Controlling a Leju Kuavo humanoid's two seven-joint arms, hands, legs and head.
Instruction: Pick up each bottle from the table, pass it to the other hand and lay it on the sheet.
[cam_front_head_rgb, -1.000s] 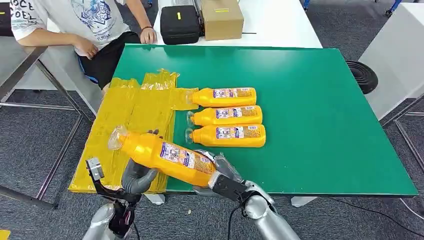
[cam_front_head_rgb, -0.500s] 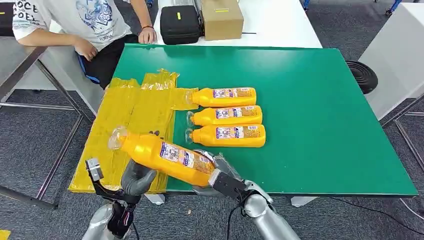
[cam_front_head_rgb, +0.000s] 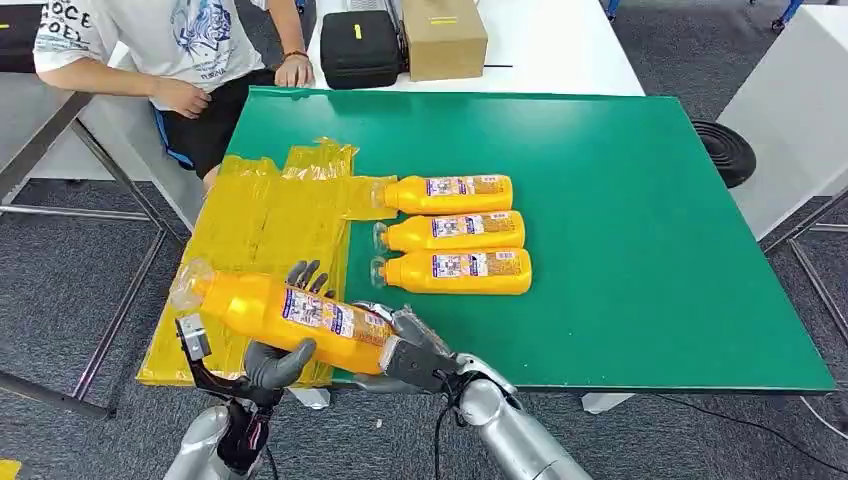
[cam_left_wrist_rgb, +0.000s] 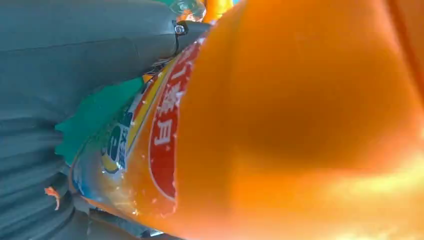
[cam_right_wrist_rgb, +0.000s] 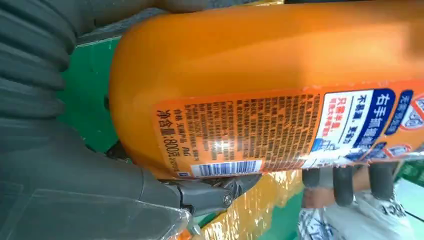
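Note:
An orange bottle (cam_front_head_rgb: 285, 315) with a clear cap is held lying on its side above the near left corner of the green table (cam_front_head_rgb: 620, 200). My right hand (cam_front_head_rgb: 410, 355) grips its base. My left hand (cam_front_head_rgb: 275, 362) cups its middle from below, and its fingers (cam_front_head_rgb: 305, 275) show over the far side. The left wrist view has the bottle (cam_left_wrist_rgb: 300, 125) pressed against the left hand (cam_left_wrist_rgb: 60, 75). From the right wrist, the bottle (cam_right_wrist_rgb: 260, 75) sits in the right hand (cam_right_wrist_rgb: 50, 150), with the left hand's open fingers (cam_right_wrist_rgb: 344, 186) sticking out past it. The yellow sheet (cam_front_head_rgb: 260, 220) lies beyond, at the table's left edge.
Three more orange bottles (cam_front_head_rgb: 450, 193) (cam_front_head_rgb: 455, 231) (cam_front_head_rgb: 455, 270) lie side by side on the table, caps toward the sheet. A person (cam_front_head_rgb: 170, 40) sits at the far left corner. A black case (cam_front_head_rgb: 360, 45) and a cardboard box (cam_front_head_rgb: 443, 35) stand on the white table behind.
The bottle has moved left, its cap end now farther over the sheet. My left hand has stayed open and nearly still, while the right hand moved the bottle, still holding the base.

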